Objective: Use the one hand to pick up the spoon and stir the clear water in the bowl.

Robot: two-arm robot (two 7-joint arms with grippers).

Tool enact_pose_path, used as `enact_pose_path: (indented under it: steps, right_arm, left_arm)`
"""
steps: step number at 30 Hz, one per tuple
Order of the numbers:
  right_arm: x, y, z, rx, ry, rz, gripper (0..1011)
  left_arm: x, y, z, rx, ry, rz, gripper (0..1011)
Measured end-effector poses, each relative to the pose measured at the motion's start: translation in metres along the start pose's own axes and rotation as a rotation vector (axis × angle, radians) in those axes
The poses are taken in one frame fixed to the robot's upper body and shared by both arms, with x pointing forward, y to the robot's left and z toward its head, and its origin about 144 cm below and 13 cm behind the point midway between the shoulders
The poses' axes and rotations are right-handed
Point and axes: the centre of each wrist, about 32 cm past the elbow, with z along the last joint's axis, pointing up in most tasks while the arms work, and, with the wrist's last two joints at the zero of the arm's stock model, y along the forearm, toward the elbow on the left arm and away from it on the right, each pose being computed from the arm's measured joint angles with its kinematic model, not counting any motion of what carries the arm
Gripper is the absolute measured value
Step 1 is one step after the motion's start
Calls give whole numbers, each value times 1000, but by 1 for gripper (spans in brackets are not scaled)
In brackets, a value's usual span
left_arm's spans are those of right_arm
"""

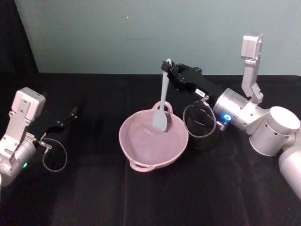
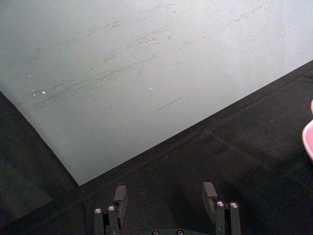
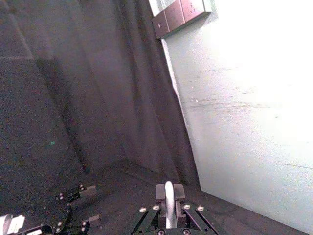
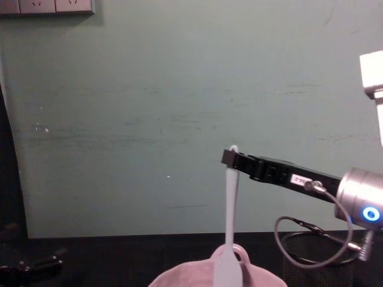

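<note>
Right hand clamped on spoon handle top, hanging it upright so paddle head dips into pink bowl, centre tabletop, for stirring. Left hand parked far left, jaws apart.

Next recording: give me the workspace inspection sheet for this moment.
Surface: black cloth, flat.
Job's things: spoon hangs upright, head down inside pink bowl; water not discernible.
Clutter: black mesh cup to the right of the bowl.
Tools: right tool shut on spoon's handle top; left tool open, parked at left.
Cables: left cable loop, right cable loop, one at each wrist.
Surroundings: pale green wall, sockets.
</note>
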Motion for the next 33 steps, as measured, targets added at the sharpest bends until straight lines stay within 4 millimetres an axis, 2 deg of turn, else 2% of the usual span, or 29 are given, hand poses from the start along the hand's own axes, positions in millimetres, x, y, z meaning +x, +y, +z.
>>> enact_pose_path:
  steps: [9,20,27,33]
  right_arm:
    - [-11,-15,1,-26,-9,10,109]
    - [-29,-11,-1,-37,-6,73,110]
    - [-32,-9,-2,-36,0,84,109]
    - [-32,-12,4,-19,-12,78,109]
  left_arm:
    - [0,0,0,0,0,0,1011]
    - [0,0,0,0,0,0,1011]
    - [0,0,0,0,0,0,1011]
    - [0,0,0,0,0,0,1011]
